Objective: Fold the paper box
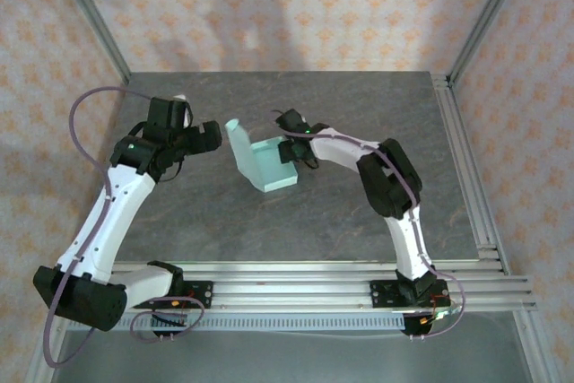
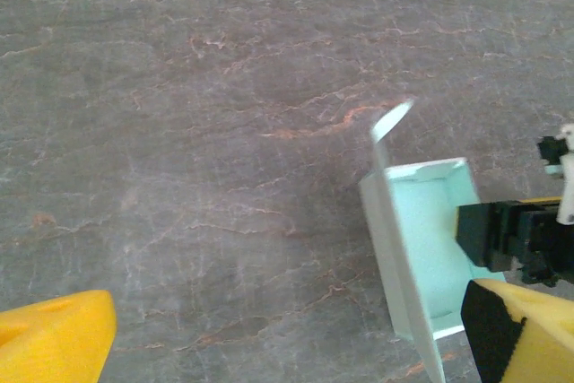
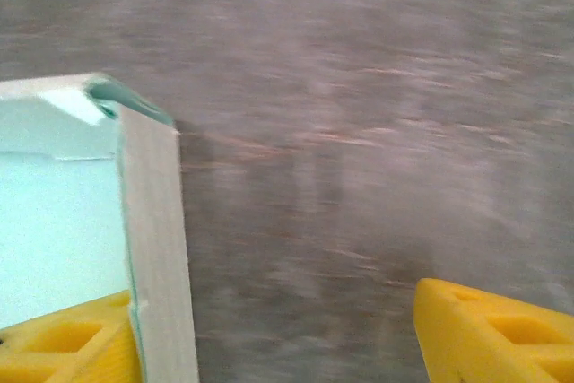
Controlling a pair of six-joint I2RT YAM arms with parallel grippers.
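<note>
Straddling a wall of the paper box, the right gripper gapes wide, gripping nothing; the left gripper hangs open too, apart from the box.

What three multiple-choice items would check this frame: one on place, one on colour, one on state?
1. Where does the paper box lie?
A. on the rails by the arm bases
B. in the middle of the table
C. in the table's far left corner

2. What colour is the box?
A. pale mint-blue
B. red
C. black

3. How do the left arm's jaws stand?
A. shut on a flap
B. shut on nothing
C. open, apart from the box

Key:
1 B: the top view shows it mid-way across the table, between the two arms.
2 A: its card reads pale mint-blue in all three views.
3 C: in the left wrist view the yellow fingers sit wide apart, and the top view shows a gap between them and the box.
</note>
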